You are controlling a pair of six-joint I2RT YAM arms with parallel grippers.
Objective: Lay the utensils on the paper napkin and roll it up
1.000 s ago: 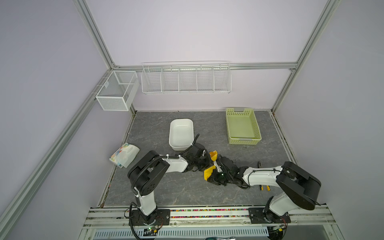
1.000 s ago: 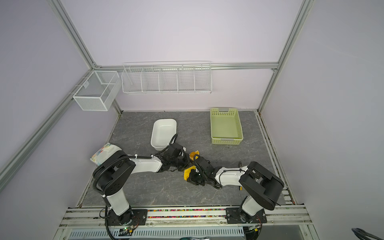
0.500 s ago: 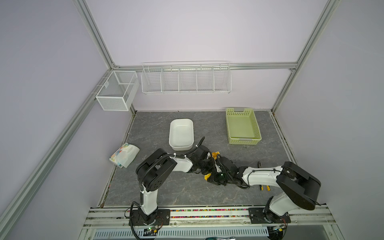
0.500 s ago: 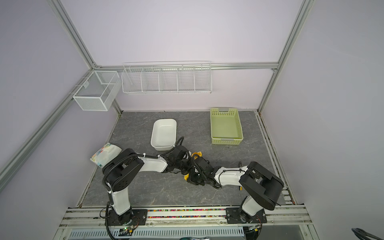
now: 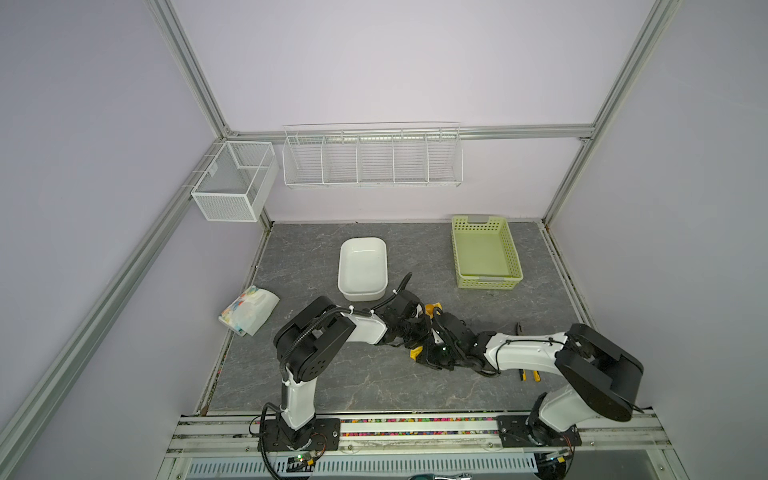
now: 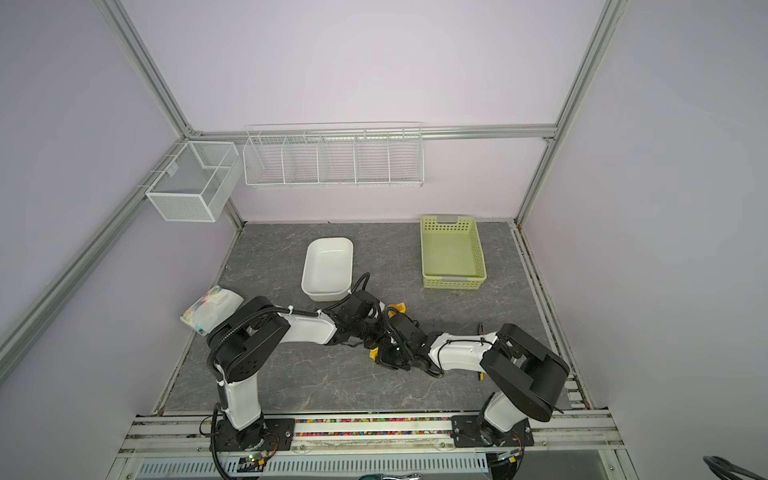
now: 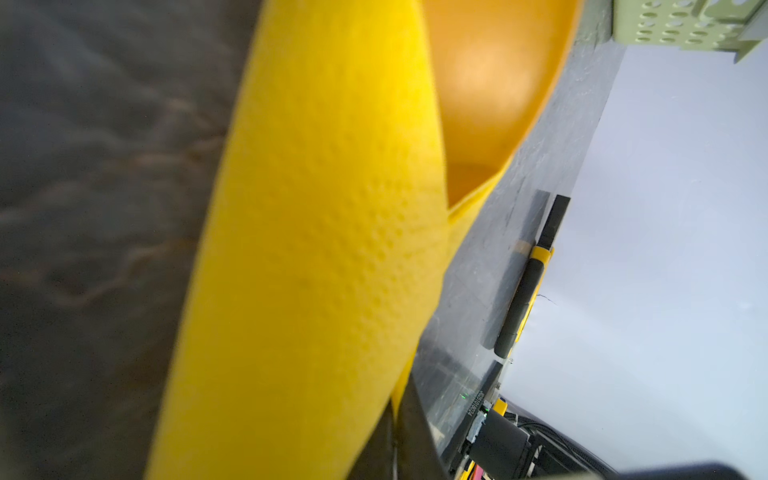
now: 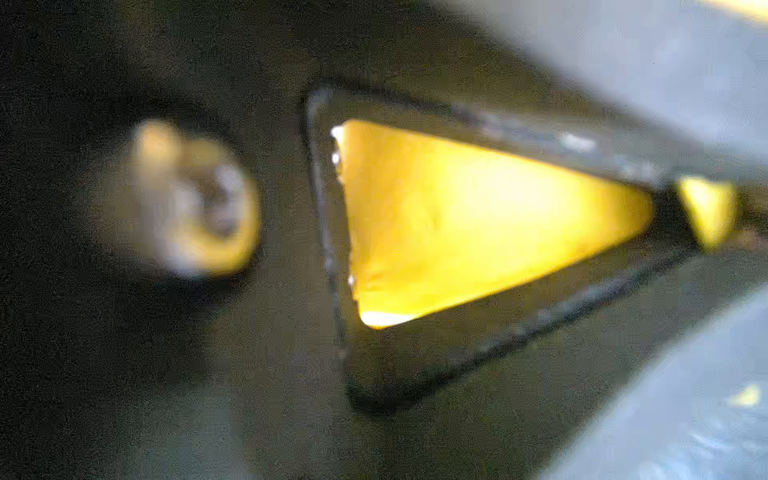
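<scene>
Left end effector [image 5: 415, 332]: jaws closed, low over the counter [image 5: 332, 374], tip to tip with its partner.
Right end effector [image 5: 432, 353]: jaws closed, just beside the left one; the left one pinches the napkin, whether the right one does too cannot be told.
Paper napkin [image 7: 316, 249]: curled into a loose roll, right against the left end effector, lying under and between both; in both top views only its yellow ends peek out either side of them.
Pliers [image 5: 528, 375]: on the counter behind the right end effector, under its arm.
White tub [image 5: 362, 270]: just beyond the left end effector.
</scene>
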